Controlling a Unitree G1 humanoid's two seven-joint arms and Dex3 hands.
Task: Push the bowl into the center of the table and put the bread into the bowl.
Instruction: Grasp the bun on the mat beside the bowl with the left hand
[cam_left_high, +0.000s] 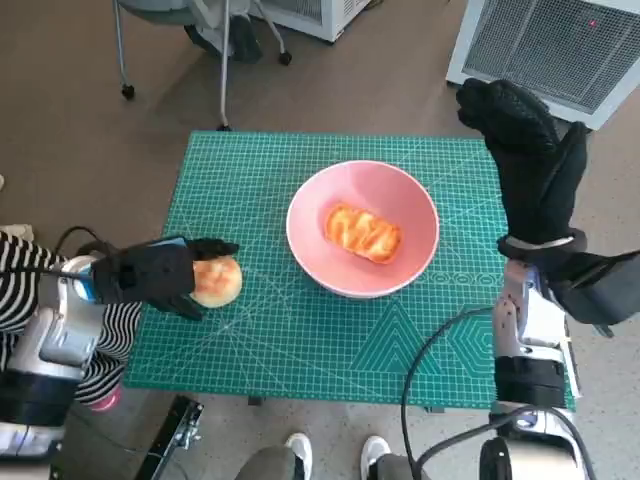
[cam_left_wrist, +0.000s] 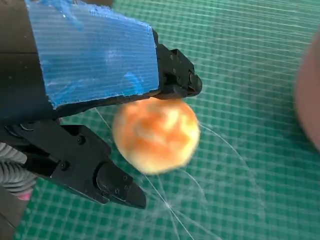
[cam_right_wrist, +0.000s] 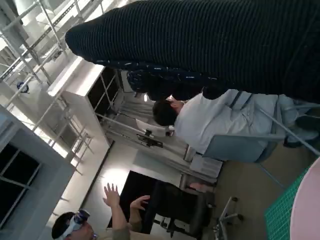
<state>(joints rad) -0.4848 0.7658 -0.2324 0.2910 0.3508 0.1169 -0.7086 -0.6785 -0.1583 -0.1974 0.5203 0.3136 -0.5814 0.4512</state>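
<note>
Your pink bowl (cam_left_high: 305, 240) sits near the green mat's (cam_left_high: 250, 170) centre with one bread piece (cam_left_high: 362, 232) inside, while at its nine o'clock your left hand (cam_left_high: 160, 275) cups the round bread roll (cam_left_high: 217, 282) between its fingers (cam_left_wrist: 107, 180), and your right hand (cam_left_high: 530, 165) hangs raised at three o'clock, fingers spread, holding nothing.

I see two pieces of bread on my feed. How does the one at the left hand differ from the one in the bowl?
The round bun is ball-shaped and pale golden; the bread in the bowl is longer, flatter and deeper orange with light streaks. The round bun lies on the green mat, the left hand around it; the other lies untouched inside the pink bowl. Both are glossy baked pieces.
</note>
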